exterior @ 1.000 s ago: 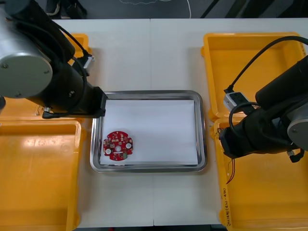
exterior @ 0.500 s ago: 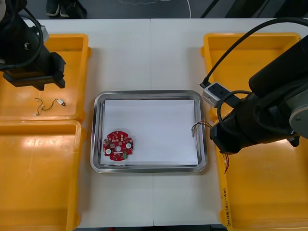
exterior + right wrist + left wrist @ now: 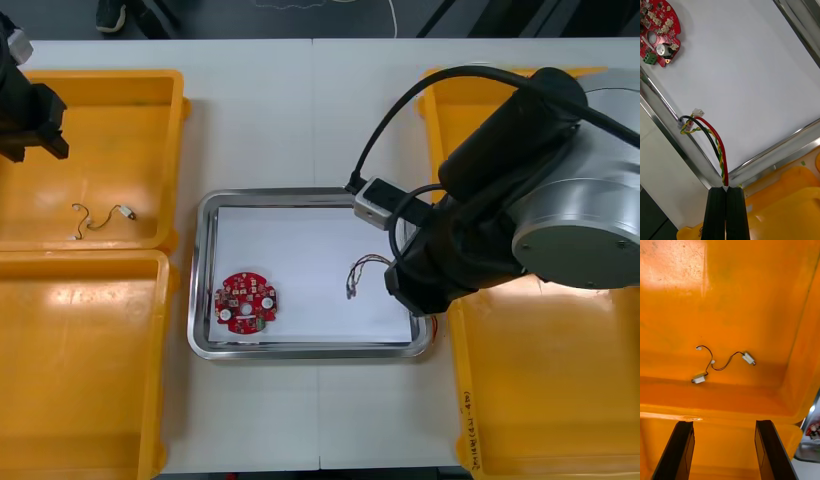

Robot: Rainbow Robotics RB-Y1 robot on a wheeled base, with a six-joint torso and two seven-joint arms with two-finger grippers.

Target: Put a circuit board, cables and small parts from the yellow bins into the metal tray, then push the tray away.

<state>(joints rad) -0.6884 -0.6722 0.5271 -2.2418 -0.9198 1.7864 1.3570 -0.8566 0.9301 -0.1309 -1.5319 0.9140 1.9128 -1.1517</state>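
Observation:
A round red circuit board [image 3: 246,301] lies in the near left part of the metal tray [image 3: 310,193], on its white inside. My right gripper [image 3: 726,188] is shut on a red and yellow cable [image 3: 711,142] with a black strand. The cable's free end [image 3: 355,276] hangs over the tray's right half, above the white inside and beside the tray's rim [image 3: 681,146]. The circuit board [image 3: 657,22] lies farther off beyond the fingers. My left gripper [image 3: 724,450] is open over the far left yellow bin [image 3: 730,285], short of a thin black cable [image 3: 722,362].
The black cable [image 3: 100,217] with white plugs lies in the far left bin [image 3: 110,90]. The near left bin [image 3: 80,370] and two right bins [image 3: 560,400] flank the tray. My right arm [image 3: 500,210] covers the tray's right edge.
My right arm has swung left from the near right bin to over the tray, carrying the cable. My left arm has pulled back from the tray's left side to the far left bin.

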